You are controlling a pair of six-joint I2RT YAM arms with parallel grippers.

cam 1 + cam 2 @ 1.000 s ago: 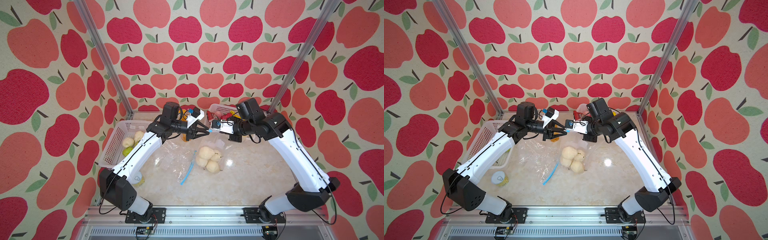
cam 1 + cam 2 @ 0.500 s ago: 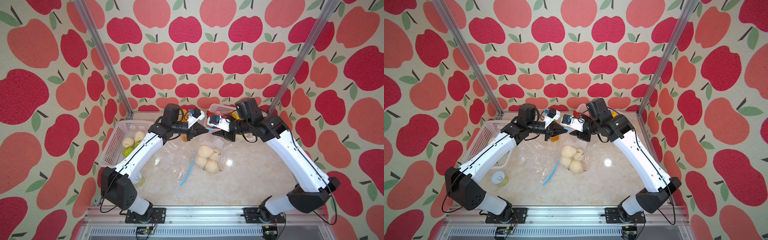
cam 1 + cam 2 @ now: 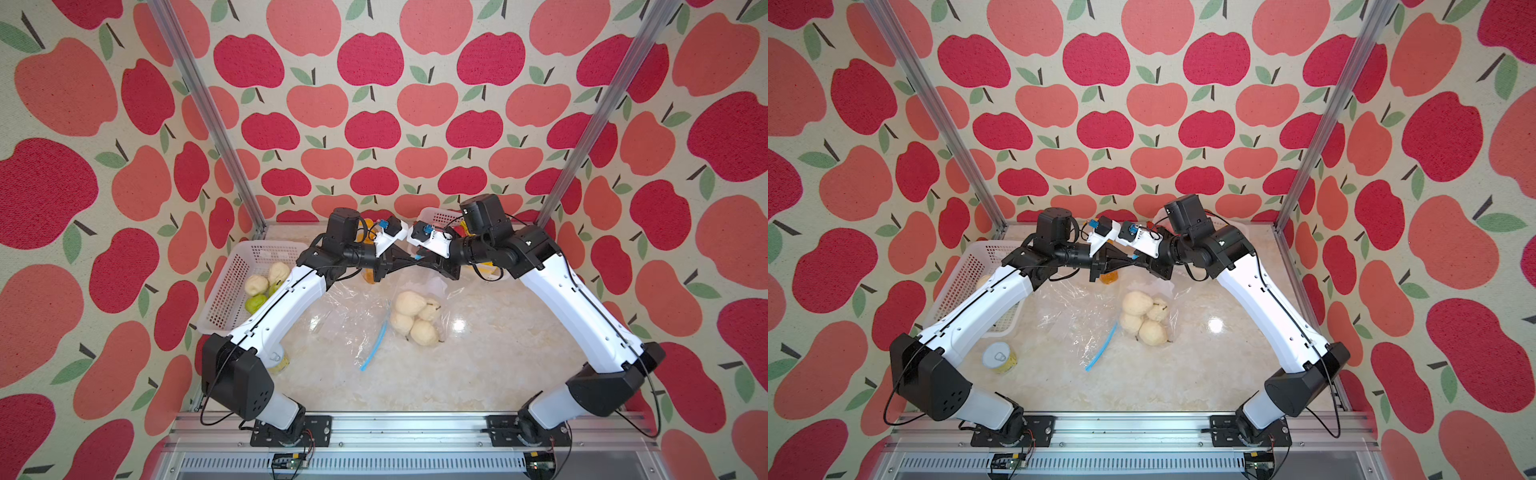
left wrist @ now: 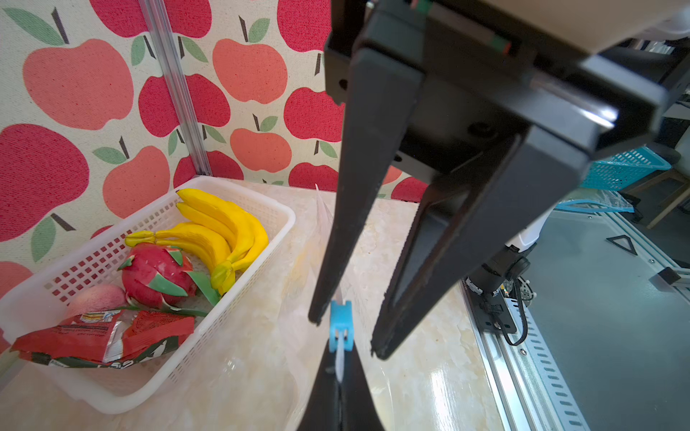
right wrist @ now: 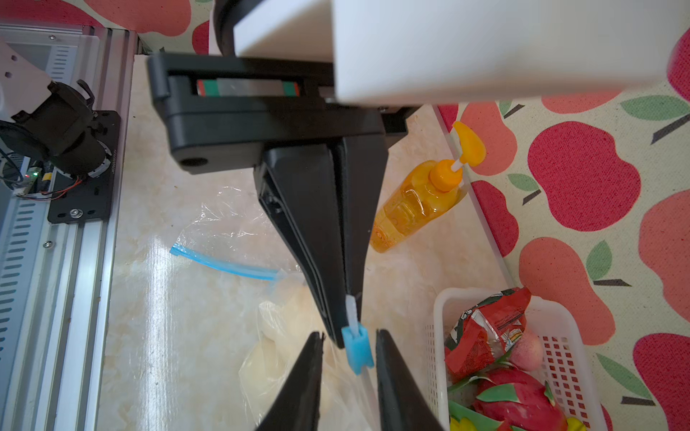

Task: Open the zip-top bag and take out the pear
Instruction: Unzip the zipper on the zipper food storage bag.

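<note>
**Plastic edge changing hands: left clamping, right letting go**

In both top views the arms are meeting nose to nose above the back of the tabletop [image 3: 498, 365]. The left pincer [image 3: 405, 259] and the right pincer [image 3: 428, 259] are converging on the lifted top of the zip-top bag [image 3: 446, 297]. A second ago the left one was standing spread while the right one was pinching that edge. Now the roles are swapping. The pears [image 3: 415, 318] are bunching low inside the bag, below the meeting point, and seem to be resting on the tabletop. In a top view the blue slider [image 3: 1134, 257] is showing between the two tips.

From the left wrist, the left pincer [image 4: 339, 388] is clenching the white zip track [image 4: 339, 358] just beside the slider [image 4: 340, 321]. The right pincer [image 4: 347, 336] is standing released, with a finger on either side of the slider.

From the right wrist, the right pincer [image 5: 349, 334] is straddling the slider [image 5: 357, 347] with a gap showing on one side, so it is not gripping yet. The left pincer [image 5: 345, 321] is holding the track taut.

By my reading the bag is being anchored for unzipping. The right pincer is lining up to close on the slider and drag it along the track. No pear is out yet.
</note>
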